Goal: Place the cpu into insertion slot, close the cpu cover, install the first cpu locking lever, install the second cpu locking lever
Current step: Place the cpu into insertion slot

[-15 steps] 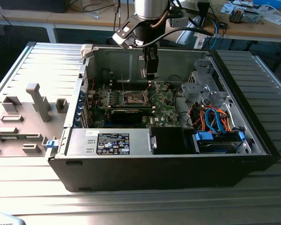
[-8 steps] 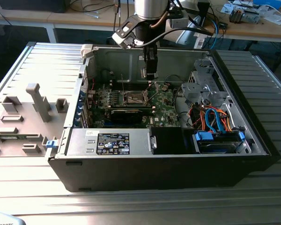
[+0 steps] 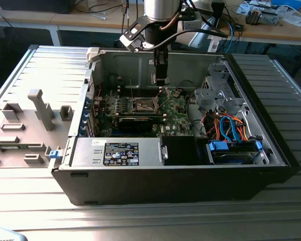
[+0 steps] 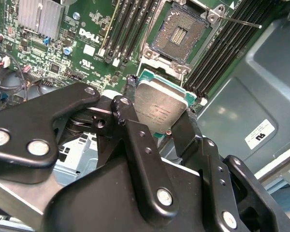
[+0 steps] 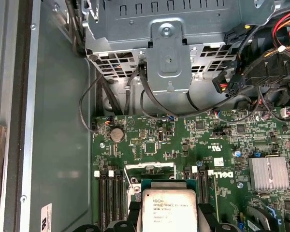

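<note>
My gripper (image 4: 158,110) is matt black metal, the small square cpu (image 4: 159,105) satin silvery metal, the green motherboard (image 4: 94,29) lightly glossy.

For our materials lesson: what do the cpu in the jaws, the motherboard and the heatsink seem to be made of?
The cpu: silvery metal top, dull brushed sheen with soft reflections; green rim, likely laminate board. The motherboard: glossy green laminate, probably fibreglass, with fine traces and soldered parts. The heatsink: pale finned metal, perhaps aluminium.
</note>
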Controlling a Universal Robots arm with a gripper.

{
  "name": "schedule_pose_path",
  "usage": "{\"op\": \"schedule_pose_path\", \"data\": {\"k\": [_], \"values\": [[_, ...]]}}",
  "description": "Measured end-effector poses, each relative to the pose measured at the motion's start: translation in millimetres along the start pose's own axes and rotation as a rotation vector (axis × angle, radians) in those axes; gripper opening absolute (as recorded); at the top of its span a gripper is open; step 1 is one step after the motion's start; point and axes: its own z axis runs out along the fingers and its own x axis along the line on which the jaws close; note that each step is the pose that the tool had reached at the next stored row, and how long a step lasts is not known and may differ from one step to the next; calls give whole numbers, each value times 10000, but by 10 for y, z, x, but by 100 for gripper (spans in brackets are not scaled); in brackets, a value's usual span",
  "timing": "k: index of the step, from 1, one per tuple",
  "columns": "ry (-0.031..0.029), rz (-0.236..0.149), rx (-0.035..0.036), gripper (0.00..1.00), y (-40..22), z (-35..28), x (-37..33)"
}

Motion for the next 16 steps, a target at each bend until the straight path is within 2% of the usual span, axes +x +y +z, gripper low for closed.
{"op": "schedule_pose_path", "data": {"k": [5, 16], "values": [[-26, 293, -6, 54, 0, 5, 0], [-61, 675, -13, 54, -1, 9, 0]]}}
